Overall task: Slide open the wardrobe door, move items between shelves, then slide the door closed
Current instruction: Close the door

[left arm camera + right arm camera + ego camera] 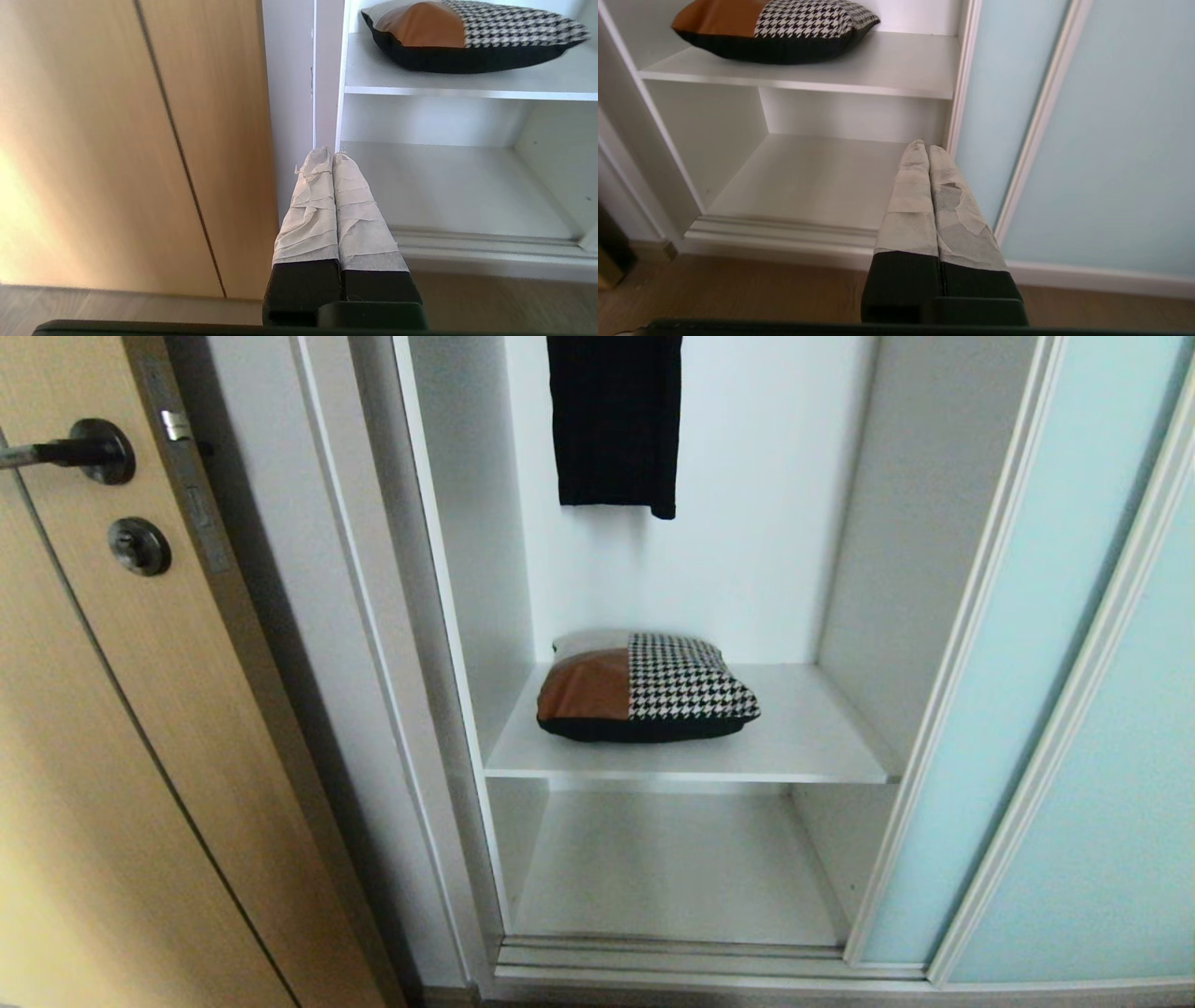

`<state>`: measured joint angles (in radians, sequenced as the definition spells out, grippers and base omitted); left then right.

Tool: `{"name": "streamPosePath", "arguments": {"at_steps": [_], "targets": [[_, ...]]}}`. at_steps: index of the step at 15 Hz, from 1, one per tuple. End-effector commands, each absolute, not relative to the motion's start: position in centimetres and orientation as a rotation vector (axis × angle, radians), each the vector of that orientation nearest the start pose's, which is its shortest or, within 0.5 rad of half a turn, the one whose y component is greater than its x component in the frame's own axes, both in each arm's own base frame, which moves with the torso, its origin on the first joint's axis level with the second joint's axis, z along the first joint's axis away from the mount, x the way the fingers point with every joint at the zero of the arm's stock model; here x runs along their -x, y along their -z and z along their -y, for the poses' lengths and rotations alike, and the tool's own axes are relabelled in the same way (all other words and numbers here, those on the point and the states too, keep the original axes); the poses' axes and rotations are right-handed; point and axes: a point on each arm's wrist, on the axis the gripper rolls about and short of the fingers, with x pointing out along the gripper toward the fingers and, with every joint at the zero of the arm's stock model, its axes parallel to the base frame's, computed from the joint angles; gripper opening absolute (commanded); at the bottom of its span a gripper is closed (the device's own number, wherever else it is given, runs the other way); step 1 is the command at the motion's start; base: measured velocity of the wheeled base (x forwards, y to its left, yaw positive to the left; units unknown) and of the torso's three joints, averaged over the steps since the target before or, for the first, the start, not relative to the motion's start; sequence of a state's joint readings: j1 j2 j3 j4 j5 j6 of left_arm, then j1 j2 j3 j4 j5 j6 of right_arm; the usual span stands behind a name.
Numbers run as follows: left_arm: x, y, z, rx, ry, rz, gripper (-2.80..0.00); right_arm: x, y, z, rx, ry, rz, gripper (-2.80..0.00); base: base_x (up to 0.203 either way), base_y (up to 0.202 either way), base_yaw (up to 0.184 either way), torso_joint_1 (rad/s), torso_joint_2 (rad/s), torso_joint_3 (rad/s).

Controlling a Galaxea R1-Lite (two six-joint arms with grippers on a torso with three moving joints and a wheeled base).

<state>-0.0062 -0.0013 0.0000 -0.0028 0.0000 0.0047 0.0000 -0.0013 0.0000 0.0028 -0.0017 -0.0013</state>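
Wrist views only: I see my left end effector [332, 156] and right end effector [923, 148], taped fingers pressed together, empty, low before the wardrobe. Head view alone shows the black garment [614, 420]. The cushion [644, 687], tan leather and houndstooth, lies on the upper shelf [803, 747]; the sliding door [1036, 663] stands open rightward.

Light wood door [112, 728], black lever handle [79, 450], round black lock [139, 546] below it. White wardrobe carcass [448, 616]. Black garment [616, 420] hanging inside. Wood-look floor [738, 289]. Daylight-toned lighting.
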Motion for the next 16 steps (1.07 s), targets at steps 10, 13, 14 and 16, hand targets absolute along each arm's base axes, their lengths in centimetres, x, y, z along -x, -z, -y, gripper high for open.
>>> {"name": "streamPosePath", "arguments": {"at_steps": [10, 13, 14, 16], "targets": [[2.27, -7.54, -0.01, -0.003, 0.006, 0.002, -2.80, 2.29, -7.51, 0.00, 0.002, 0.002, -0.002, -2.80, -0.052, 0.000, 0.000, 0.000, 0.00, 0.002], [2.27, -7.54, -0.01, -0.003, 0.006, 0.002, -2.80, 2.29, -7.51, 0.00, 0.002, 0.000, -0.002, -2.80, 0.000, 0.000, 0.000, 0.000, 0.00, 0.000], [2.27, -7.54, -0.01, -0.002, 0.006, 0.002, -2.80, 2.29, -7.51, 0.00, 0.002, 0.001, -0.002, -2.80, 0.000, 0.000, 0.000, 0.000, 0.00, 0.000], [2.27, -7.54, -0.01, -0.003, 0.006, 0.002, -2.80, 2.28, -7.48, 0.00, 0.002, 0.002, -0.003, -2.80, 0.000, 0.000, 0.000, 0.000, 0.00, 0.000]]}}
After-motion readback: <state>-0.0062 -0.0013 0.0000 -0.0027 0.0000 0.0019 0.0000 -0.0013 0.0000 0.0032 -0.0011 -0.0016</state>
